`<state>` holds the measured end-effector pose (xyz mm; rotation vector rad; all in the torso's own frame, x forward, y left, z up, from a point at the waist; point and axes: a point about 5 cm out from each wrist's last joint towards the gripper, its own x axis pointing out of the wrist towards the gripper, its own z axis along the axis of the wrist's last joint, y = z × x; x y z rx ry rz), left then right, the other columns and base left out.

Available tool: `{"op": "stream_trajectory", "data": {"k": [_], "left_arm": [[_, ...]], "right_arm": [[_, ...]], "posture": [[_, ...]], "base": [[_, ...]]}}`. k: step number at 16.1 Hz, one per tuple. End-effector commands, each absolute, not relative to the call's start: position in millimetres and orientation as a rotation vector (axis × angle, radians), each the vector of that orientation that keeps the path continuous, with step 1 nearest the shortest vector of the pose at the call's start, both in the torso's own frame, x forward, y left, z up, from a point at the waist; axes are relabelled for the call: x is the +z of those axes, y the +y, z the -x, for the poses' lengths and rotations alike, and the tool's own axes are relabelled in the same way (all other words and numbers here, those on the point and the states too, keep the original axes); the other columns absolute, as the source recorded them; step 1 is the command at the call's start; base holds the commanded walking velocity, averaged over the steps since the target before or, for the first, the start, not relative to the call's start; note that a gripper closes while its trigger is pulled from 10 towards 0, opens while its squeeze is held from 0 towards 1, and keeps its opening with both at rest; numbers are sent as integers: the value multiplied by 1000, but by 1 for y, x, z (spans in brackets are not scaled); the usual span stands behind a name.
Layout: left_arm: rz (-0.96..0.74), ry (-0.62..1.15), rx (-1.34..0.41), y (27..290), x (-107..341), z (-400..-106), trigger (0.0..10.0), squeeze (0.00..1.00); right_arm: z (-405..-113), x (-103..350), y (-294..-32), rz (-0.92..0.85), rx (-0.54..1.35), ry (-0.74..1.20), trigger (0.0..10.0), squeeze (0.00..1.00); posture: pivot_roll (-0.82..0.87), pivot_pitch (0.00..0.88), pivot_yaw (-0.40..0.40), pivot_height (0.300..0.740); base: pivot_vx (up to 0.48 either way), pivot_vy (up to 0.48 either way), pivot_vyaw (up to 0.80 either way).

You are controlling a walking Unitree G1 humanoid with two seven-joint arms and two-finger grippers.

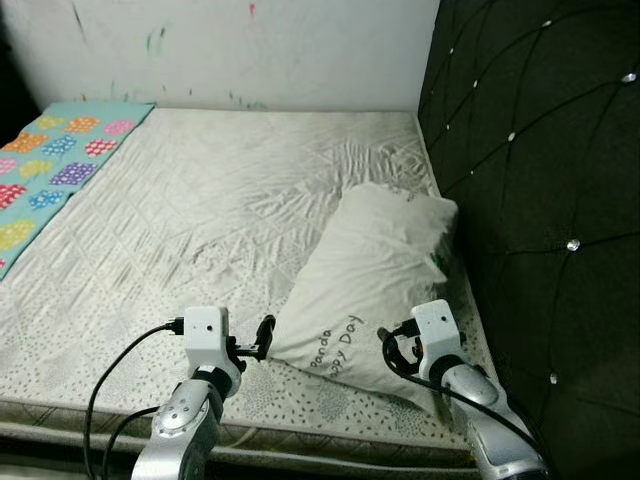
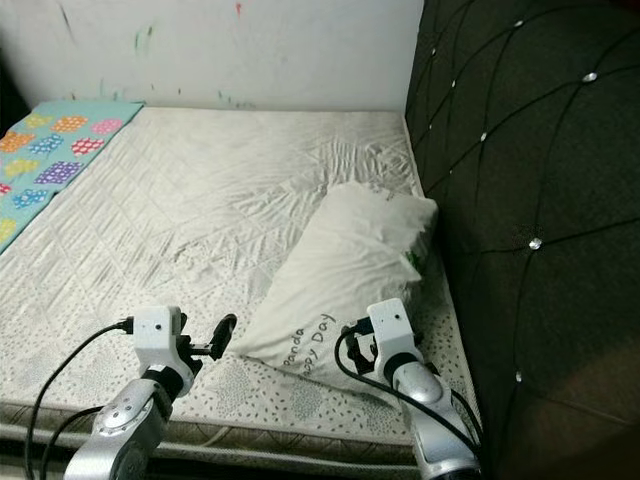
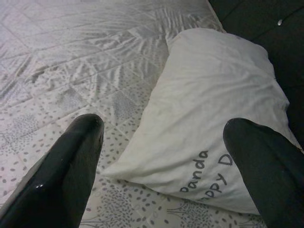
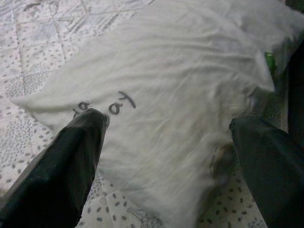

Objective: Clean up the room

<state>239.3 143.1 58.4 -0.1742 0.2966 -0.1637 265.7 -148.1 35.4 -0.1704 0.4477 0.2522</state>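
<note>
A white pillow [image 1: 375, 275] printed with "Panda Happy Day" lies tilted on the bed's right side, one end against the headboard. My left gripper [image 1: 264, 338] hovers at the pillow's near left corner. In the left wrist view it [image 3: 164, 156] is open, with that corner and the lettering between its black fingers [image 3: 71, 161]. My right gripper [image 1: 397, 340] is over the pillow's near right edge. In the right wrist view it [image 4: 166, 156] is open, its fingers [image 4: 71, 161] straddling the pillow [image 4: 175, 95] well above the fabric.
The bare quilted mattress [image 1: 200, 220] stretches to a marked white wall [image 1: 250, 50]. A black tufted headboard [image 1: 540, 180] rises close on the right. A turquoise blanket with coloured patches [image 1: 50, 165] lies at the far left. Cables hang from both wrists.
</note>
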Motion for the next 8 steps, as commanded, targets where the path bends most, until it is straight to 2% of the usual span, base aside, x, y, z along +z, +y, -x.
{"op": "stream_trajectory", "data": {"k": [1, 3, 8], "left_arm": [[164, 324, -156, 146, 56, -235, 10000, 0], [175, 319, -153, 145, 56, -233, 10000, 0], [224, 267, -156, 132, 66, -234, 10000, 0]], "right_arm": [[-258, 32, -141, 155, 270, 480, 10000, 0], [-250, 31, -140, 137, 248, 490, 10000, 0], [-245, 32, -144, 93, 203, 487, 10000, 0]], "posture": [[-88, 98, 49, 740], [-95, 125, 51, 740], [-99, 126, 48, 740]], "base": [[0, 0, 0], [0, 0, 0], [0, 0, 0]]}}
